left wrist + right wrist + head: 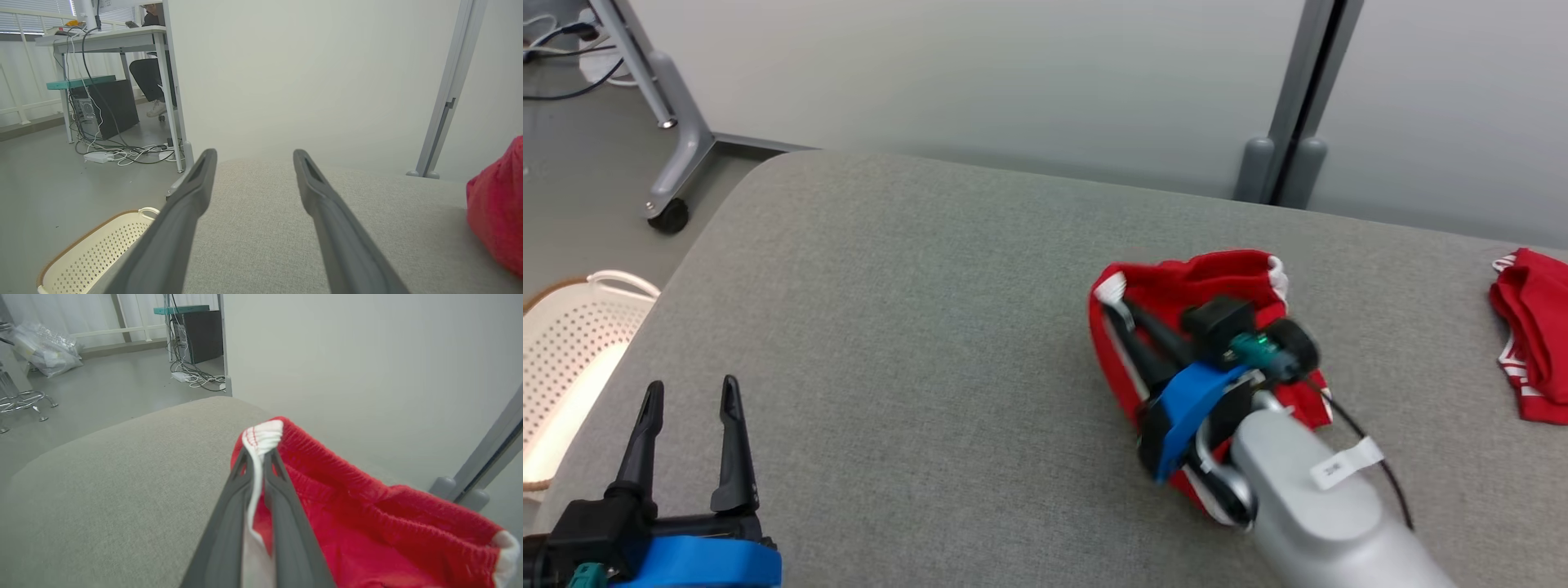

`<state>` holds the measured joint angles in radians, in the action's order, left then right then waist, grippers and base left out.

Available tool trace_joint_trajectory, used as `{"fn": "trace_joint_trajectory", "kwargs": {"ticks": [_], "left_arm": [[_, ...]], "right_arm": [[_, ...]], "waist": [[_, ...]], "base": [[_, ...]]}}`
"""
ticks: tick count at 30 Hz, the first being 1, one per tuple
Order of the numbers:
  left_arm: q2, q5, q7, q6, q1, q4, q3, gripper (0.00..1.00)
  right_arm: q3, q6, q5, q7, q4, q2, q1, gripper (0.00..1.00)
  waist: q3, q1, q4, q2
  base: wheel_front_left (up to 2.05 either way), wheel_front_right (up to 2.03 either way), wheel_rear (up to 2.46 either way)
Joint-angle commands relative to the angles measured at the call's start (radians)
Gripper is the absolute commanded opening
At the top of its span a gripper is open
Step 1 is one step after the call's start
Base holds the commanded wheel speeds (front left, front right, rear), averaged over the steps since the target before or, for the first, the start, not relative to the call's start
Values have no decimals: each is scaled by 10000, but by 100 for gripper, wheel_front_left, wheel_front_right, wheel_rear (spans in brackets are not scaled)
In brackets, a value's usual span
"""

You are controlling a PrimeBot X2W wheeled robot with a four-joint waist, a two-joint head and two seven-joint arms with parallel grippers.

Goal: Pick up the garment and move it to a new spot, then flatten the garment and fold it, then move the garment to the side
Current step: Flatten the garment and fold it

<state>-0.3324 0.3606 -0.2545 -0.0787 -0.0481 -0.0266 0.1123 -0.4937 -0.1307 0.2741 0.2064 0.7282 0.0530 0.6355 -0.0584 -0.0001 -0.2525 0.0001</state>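
1. Red garment pinched at a white corner between the two dark fingers of the right gripper, jaws squeezed almost together on the cloth.
2. Left gripper spread wide, holding nothing, over the near left corner of the grey bench.
3. Cream basket with little holes, on the floor just beside the left edge of the bench, its holed bottom and walls in sight.
4. Garment bunched in a heap on the right half of the bench, nearer the far edge, well apart from the left gripper.
5. Stretchy waistband on the far side of the heap, running side to side along the far edge, a white bit at each end.
6. Second red cloth with white stripes at the right edge of the bench, apart from the garment.
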Motion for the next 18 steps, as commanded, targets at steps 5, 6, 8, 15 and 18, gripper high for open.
{"fn": "trace_joint_trajectory", "kwargs": {"ticks": [5, 6, 8, 15, 18], "left_arm": [[162, -37, -58, 49, 452, -164, 168, 100], [200, -42, -64, 59, 509, -203, 182, 100], [276, -39, -78, 73, 609, -250, 209, 100], [335, -37, -111, 81, 673, -517, 74, 100], [284, -98, -111, 72, 543, -527, 23, 100]], "right_arm": [[-3020, -1, 1800, -201, -322, 9, -319, 0], [-3419, -1, 2035, -189, -319, 22, -328, 0], [-4237, -1, 2368, -162, -245, 12, -327, 0], [-5178, -1, 3330, 277, 31, 8, -200, 100], [-4701, -1, 3287, 500, 364, 1, -12, 100]], "waist": [[-325, 1, -428, -1], [-374, 1, -467, -1], [-471, 1, -525, -1], [-477, 1, -260, -1], [-322, 1, 17, -1]], "base": [[0, 0, 0], [0, 0, 0], [0, 0, 0], [0, 0, 0], [0, 0, 0]]}}
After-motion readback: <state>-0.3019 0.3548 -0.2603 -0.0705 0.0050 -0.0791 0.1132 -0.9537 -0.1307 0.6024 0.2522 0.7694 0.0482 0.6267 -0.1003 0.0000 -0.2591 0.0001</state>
